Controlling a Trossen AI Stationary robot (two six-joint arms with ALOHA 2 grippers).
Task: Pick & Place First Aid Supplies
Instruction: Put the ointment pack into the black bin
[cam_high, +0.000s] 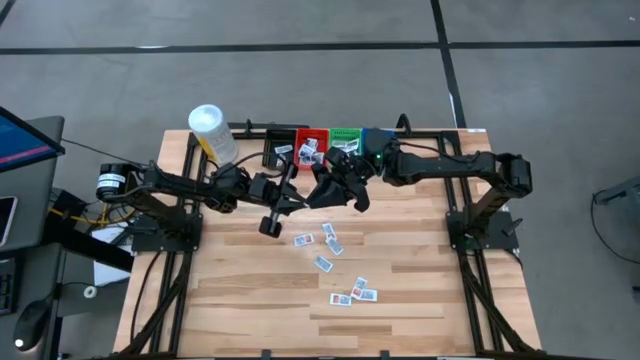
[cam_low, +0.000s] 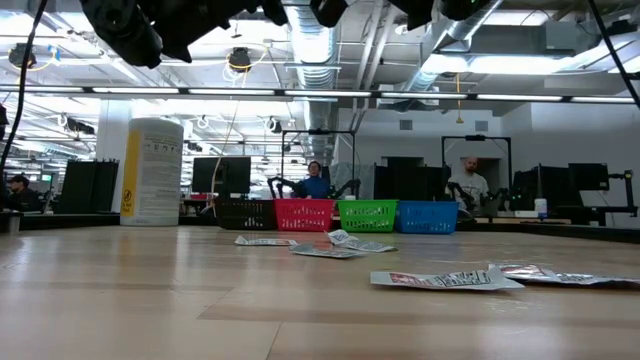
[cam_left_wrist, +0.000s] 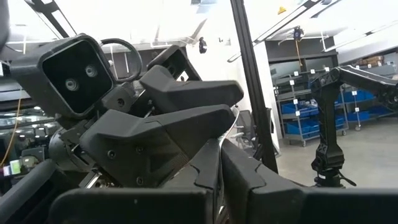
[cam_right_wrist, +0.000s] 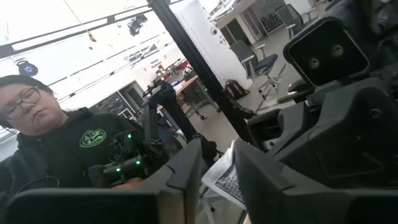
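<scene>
Both grippers are meeting in the upper middle of the high view, just below the row of bins (cam_high: 320, 140). The right gripper (cam_right_wrist: 217, 163) is letting go of a white packet (cam_right_wrist: 229, 177), while the left gripper (cam_left_wrist: 219, 163) is holding it with its fingers pressed almost together. Other packets (cam_high: 330, 245) are lying scattered across the wooden table (cam_high: 420, 280), toward the frame's centre and lower middle.

Both arms raised mid-table, left gripper (cam_high: 283, 203) and right gripper (cam_high: 335, 192) close together.
</scene>
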